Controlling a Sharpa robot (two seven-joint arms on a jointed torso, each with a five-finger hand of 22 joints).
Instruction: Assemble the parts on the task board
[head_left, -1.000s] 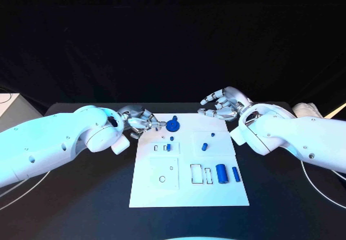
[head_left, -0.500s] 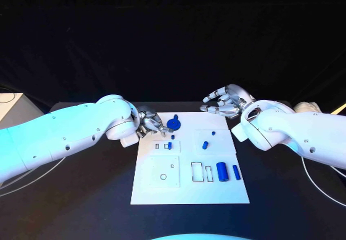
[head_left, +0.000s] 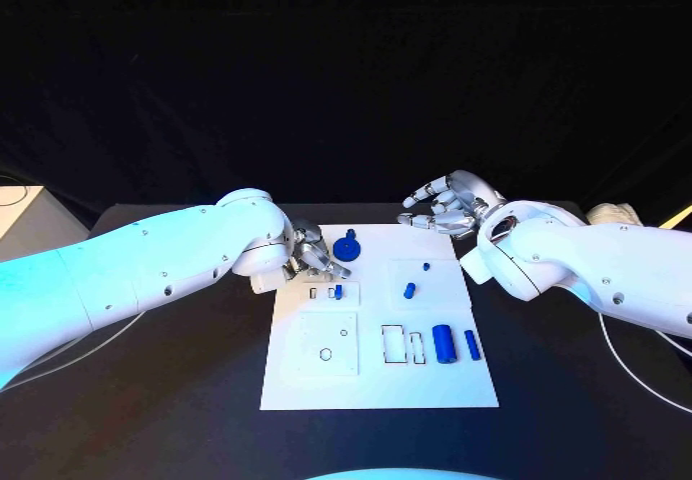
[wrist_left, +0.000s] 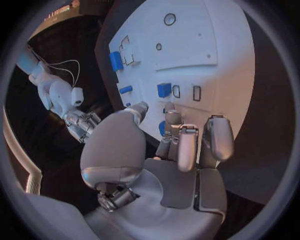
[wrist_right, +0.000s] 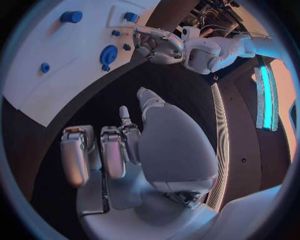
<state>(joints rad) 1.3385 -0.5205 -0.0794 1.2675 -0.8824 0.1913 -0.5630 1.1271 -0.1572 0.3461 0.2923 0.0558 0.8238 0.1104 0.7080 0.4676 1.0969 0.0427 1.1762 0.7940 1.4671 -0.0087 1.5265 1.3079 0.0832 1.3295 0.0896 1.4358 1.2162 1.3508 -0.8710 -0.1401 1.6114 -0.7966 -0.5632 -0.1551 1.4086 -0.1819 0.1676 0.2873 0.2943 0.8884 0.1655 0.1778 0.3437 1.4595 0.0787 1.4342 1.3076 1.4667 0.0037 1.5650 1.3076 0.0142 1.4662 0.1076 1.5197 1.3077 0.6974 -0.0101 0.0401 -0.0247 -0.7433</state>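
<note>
Head view, left hand (head_left: 313, 255) spread beside blue round part (head_left: 346, 248), touching unclear.

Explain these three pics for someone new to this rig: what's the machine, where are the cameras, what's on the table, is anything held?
It is a robot with two white arms, each ending in a silver many-fingered hand. One picture looks down from the robot's head; the two round ones come from fisheye cameras behind each wrist.

On the black table lies a white task board carrying small blue parts, such as a round blue part at its far end and a blue cylinder nearer the robot.

The left hand is at the board's far left corner, fingers curled over the board; whether it holds anything cannot be told. The right hand hovers past the far right corner, open, holding nothing.
</note>
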